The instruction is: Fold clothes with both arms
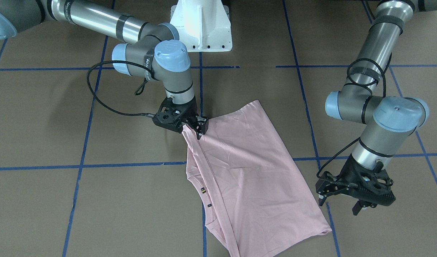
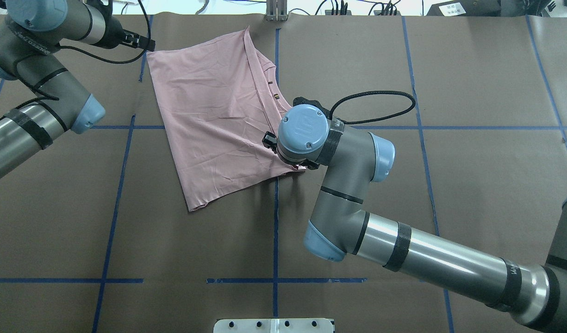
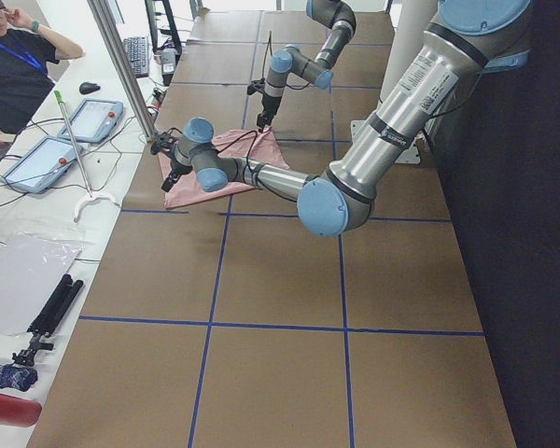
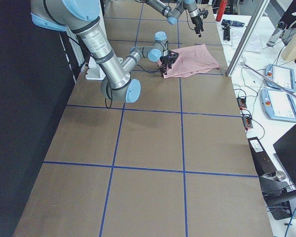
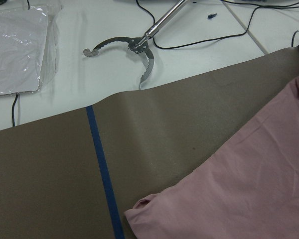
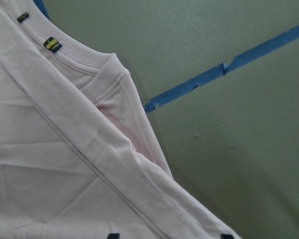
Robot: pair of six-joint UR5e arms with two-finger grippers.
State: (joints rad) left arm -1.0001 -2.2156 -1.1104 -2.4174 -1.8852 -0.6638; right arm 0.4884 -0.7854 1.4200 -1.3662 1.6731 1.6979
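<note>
I read the T-shirt (image 1: 247,167) as soft matt cloth, creased, with stitched hems. Table cover (image 1: 43,125): matt brown paper, with slightly glossy blue tape (image 1: 132,165) lines. Right arm (image 2: 440,263), left arm (image 2: 15,134): shiny brushed metal tubes, smooth blue plastic caps. Base (image 1: 200,28), top centre: glossy white.

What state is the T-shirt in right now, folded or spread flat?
Partly folded. The T-shirt has one long side doubled over its body as a narrow strip, running beside the collar labels; the rest lies flat.
</note>
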